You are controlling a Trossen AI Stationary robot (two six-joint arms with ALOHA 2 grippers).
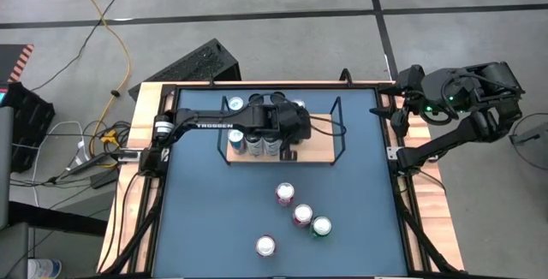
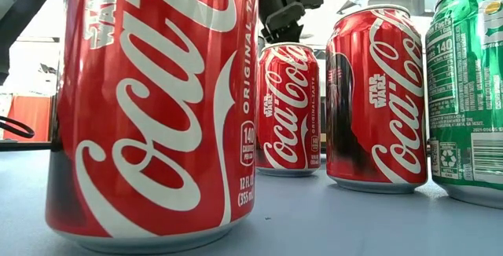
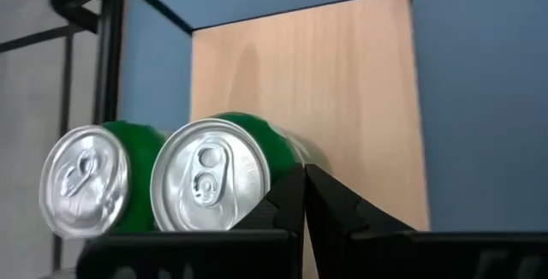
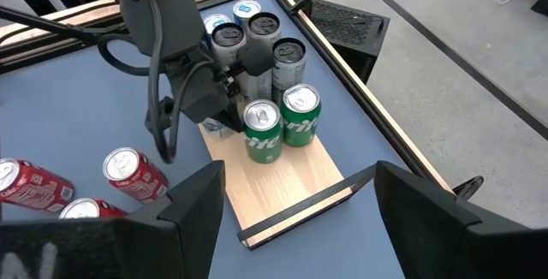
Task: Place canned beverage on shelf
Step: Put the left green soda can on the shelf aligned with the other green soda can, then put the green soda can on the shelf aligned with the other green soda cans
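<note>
**Cans on the shelf, left fingers clenched empty**

Nearest the low camera stands a red cola can [image 2: 149, 107], filling much of that view, with two more red cans [image 2: 288, 108] and a green can [image 2: 465, 91] behind it on the blue bench [image 1: 205, 219]. From above, these four loose cans sit toward 6 o'clock of the bench, well apart from the shelf [image 1: 315, 149].

That shelf, a light-wood board with black wire rails, lies at about 12 o'clock. Several cans stand on its 9 o'clock half: two green cans [image 4: 281, 125] one behind the other at the group's 3 o'clock end, grey-topped ones [image 4: 257, 44] to their left. How many stand there is hard to count, since the arm covers part of them.

Above this group hangs the left gripper [image 3: 304, 202], its fingers clenched together with nothing between them, just beside the nearer green can [image 3: 210, 175].

At 3 o'clock, off the bench edge, waits the right gripper [image 4: 295, 206], fingers released and spread, holding nothing.
</note>
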